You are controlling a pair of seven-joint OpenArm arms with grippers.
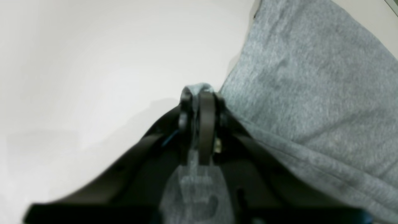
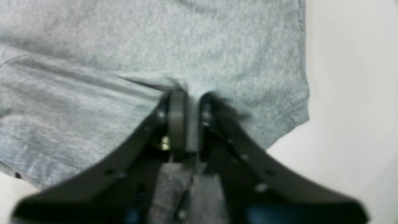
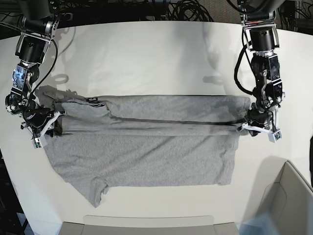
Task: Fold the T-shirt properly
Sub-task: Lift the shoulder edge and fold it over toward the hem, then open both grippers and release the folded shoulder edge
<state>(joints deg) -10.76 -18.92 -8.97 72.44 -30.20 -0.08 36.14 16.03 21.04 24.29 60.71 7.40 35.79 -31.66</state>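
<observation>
Grey T-shirt (image 3: 146,156) spread flat across white table (image 3: 146,58); left and right sides lifted, pinched shut by left gripper (image 3: 250,122) and right gripper (image 3: 49,125) at the fold line.

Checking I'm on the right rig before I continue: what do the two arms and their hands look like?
Both arms are black, built of stacked cylindrical segments with loose black cables looped alongside. The left hand and right hand each end in two dark, flat, tapering fingers with small screws or rivets; each wrist carries a pale bracket. A blue patch shows at the base of each hand up close. No lettering is legible.
</observation>
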